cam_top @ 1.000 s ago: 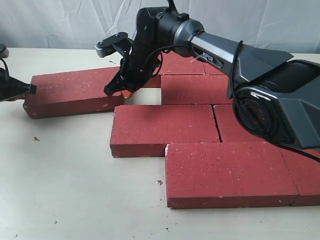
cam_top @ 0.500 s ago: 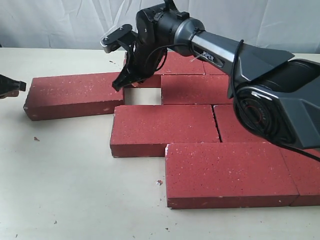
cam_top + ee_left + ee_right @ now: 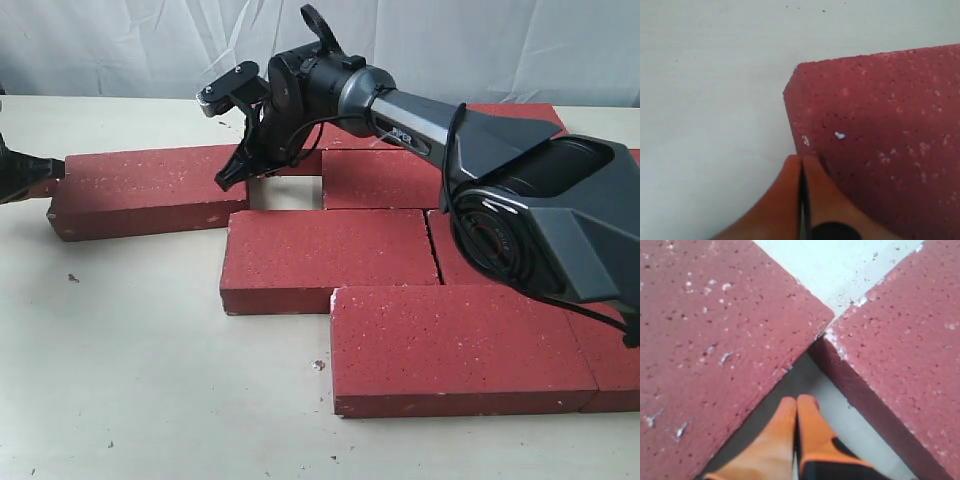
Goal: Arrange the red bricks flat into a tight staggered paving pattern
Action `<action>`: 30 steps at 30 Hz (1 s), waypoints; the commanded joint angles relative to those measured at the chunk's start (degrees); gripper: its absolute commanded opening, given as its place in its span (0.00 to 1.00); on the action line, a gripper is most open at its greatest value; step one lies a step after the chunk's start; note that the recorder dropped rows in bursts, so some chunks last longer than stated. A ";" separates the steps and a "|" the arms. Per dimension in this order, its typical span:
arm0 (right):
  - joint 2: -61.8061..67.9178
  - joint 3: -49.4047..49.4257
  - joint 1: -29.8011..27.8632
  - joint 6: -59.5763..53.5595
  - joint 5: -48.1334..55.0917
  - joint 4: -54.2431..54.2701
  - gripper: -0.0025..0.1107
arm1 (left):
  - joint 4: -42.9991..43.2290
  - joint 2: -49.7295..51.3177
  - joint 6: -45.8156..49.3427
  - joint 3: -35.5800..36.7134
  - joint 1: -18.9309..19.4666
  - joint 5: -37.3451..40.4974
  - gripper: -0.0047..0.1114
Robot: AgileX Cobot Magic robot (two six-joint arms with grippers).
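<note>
Red bricks [image 3: 330, 255] staggered; left claw [image 3: 801, 170], right claw [image 3: 796, 407] both together at ends of outlying brick [image 3: 150, 185].

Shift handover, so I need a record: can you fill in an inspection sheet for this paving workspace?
Surface: pale table, lightly specked.
Job's things: red bricks flat in staggered rows; loose brick at left skewed, gap beside it.
Clutter: small crumbs.
Grippers: left gripper shut at loose brick's outer end; right gripper shut, tip at the gap.
Cables: black cable along right arm.
Surroundings: white curtain behind.
</note>
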 commanded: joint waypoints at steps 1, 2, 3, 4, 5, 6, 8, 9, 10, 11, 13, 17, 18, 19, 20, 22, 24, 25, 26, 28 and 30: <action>-0.21 -0.12 -0.11 -0.37 0.21 3.23 0.01 | -1.91 0.15 1.26 -0.16 -0.02 1.63 0.04; -0.32 -0.12 -0.11 -0.63 0.48 3.88 0.01 | -1.91 0.15 1.26 -0.16 -0.02 1.63 0.04; -0.32 -0.12 -0.11 -0.99 0.74 4.48 0.01 | -2.19 0.15 1.26 -0.16 -0.02 1.61 0.04; -0.32 -0.12 -0.11 -1.76 1.03 5.56 0.01 | -2.33 0.15 1.26 -0.16 -0.02 1.61 0.04; -0.41 -0.12 -0.11 -2.41 1.28 6.65 0.01 | -2.33 0.15 1.26 -0.16 -0.02 1.61 0.04; -0.41 -0.12 -0.11 -3.03 1.70 7.35 0.01 | -2.33 0.15 1.26 -0.16 -0.02 1.61 0.04; -0.54 -0.12 -0.11 -3.15 2.47 7.49 0.01 | -2.33 0.15 1.26 -0.16 -0.02 1.61 0.04; -0.66 -0.12 -0.11 -3.15 2.76 7.49 0.01 | -2.33 0.15 1.26 -0.16 -0.02 1.61 0.04; -0.82 -0.12 -0.11 -3.15 3.41 7.49 0.01 | -2.33 0.15 1.26 -0.16 -0.02 1.61 0.04; -1.00 -0.12 -0.11 -3.15 3.96 7.38 0.01 | -2.33 0.15 1.26 -0.16 -0.02 1.61 0.04; -1.53 -0.12 -0.11 -3.15 5.15 7.48 0.01 | -1.58 0.15 1.26 -0.16 -0.02 1.61 0.04; -2.54 -0.12 -0.02 -4.25 7.87 9.42 0.01 | 0.31 0.15 1.26 -0.16 -0.02 1.61 0.04; -2.57 -0.12 -0.02 -4.61 8.41 10.27 0.01 | 0.55 0.15 1.26 -0.16 -0.02 1.12 0.04; -2.57 -0.12 -0.02 -4.85 8.52 10.84 0.01 | 0.67 0.15 1.26 -0.16 -0.02 0.76 0.04; -2.57 -0.12 0.09 -5.50 8.52 11.62 0.01 | 0.67 0.15 1.26 -0.16 -0.02 0.60 0.04; -2.57 -0.12 0.31 -5.75 8.15 11.88 0.01 | 0.79 0.04 1.26 -0.16 -0.02 -0.70 0.04; -2.72 -0.12 0.50 -5.97 8.06 11.88 0.01 | 1.04 -0.09 1.26 -0.16 0.09 -1.75 0.04; -2.84 -0.12 0.65 -5.98 8.06 11.88 0.01 | 1.14 -0.24 1.26 -0.16 0.20 -2.25 0.04; -2.96 -0.12 0.65 -5.98 8.39 11.88 0.01 | 1.30 -0.34 1.26 -0.16 0.55 -2.42 0.04; -3.22 -0.12 0.75 -5.98 9.34 11.89 0.01 | 1.12 -0.90 1.03 -0.16 1.28 -2.19 0.04; -3.44 -0.12 0.75 -6.87 9.62 9.86 0.01 | 0.56 -1.28 1.03 -0.16 1.72 -0.84 0.04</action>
